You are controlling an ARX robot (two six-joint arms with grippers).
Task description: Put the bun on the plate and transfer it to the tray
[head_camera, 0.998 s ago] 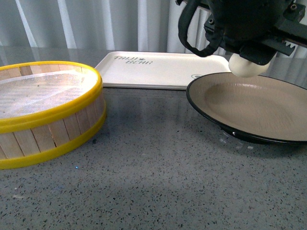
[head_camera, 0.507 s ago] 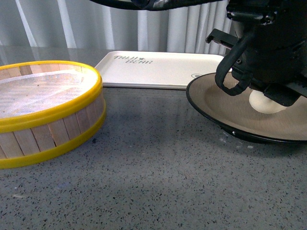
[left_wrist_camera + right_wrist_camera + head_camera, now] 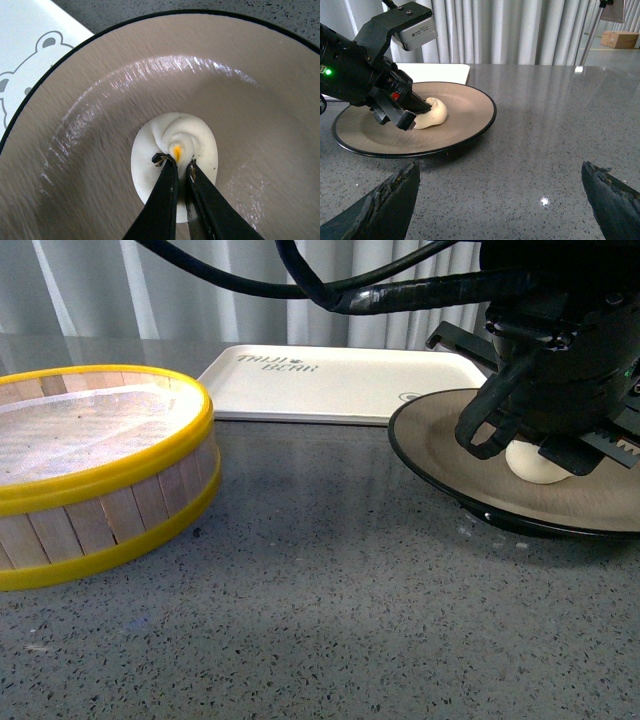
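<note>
On speckled counter (image 3: 330, 620), curtains (image 3: 200, 290) behind, left fingers (image 3: 162, 200) pinching bun (image 3: 165, 135) on plate (image 3: 100, 100), right fingers (image 3: 390, 195) apart

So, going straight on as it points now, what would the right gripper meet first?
The right gripper would probably meet bare table first; the plate with the bun sits aside. Depth is unclear.

Bun (image 3: 535, 465) mostly hidden in front view; plate (image 3: 440, 448) and steamer basket (image 3: 100, 510) clipped at frame edges

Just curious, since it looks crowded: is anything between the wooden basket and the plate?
Nothing: the front view shows only bare grey tabletop between basket and plate; the tray lies further back.
</note>
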